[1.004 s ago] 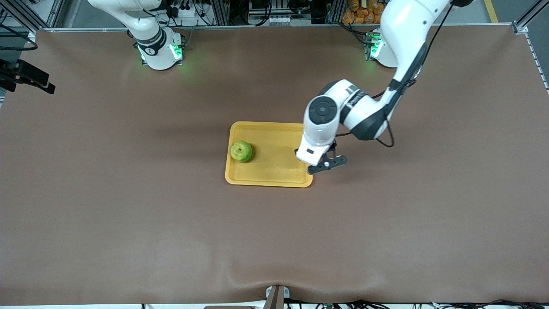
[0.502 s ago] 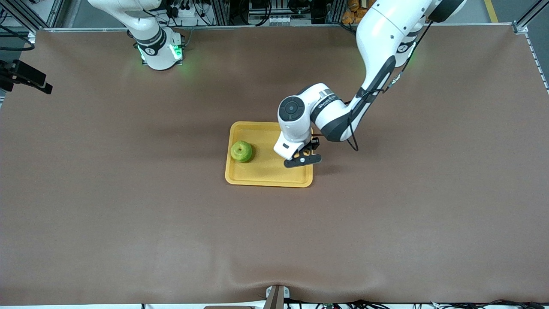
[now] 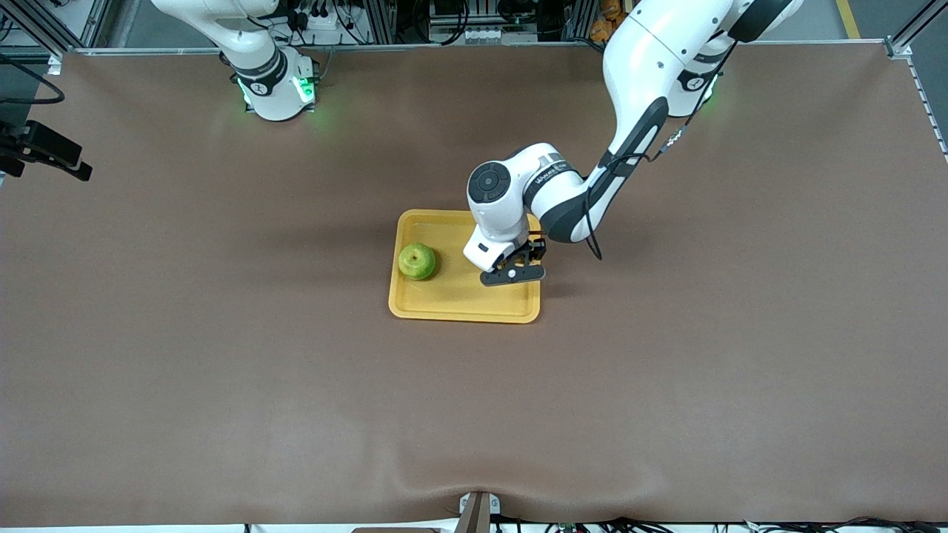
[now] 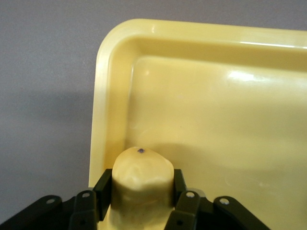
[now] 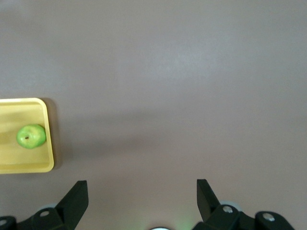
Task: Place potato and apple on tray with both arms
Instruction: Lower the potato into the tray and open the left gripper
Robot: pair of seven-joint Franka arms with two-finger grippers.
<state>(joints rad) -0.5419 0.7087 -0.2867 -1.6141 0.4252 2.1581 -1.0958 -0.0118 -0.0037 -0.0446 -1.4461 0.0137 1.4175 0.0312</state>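
My left gripper [image 3: 511, 271] is shut on the potato [image 4: 142, 167], a pale yellow lump pinched between both black fingers. It is low over the yellow tray [image 3: 415, 307], inside the rim [image 4: 110, 57] at the left arm's end. I cannot tell whether the potato touches the tray floor. The green apple [image 3: 417, 260] rests on the tray toward the right arm's end, and it shows small in the right wrist view too [image 5: 31, 136]. My right gripper [image 5: 141, 188] is open and holds nothing, high over bare table near its own base, where that arm waits.
The brown mat [image 3: 666, 385] covers the whole table. My black right gripper juts in at the table's edge by the right arm's end. Both arm bases [image 3: 275, 89] stand along the edge farthest from the front camera.
The left arm has carried the potato from over the tray's rim at its own end to over the tray floor, toward the apple. The right arm and the apple have not moved.
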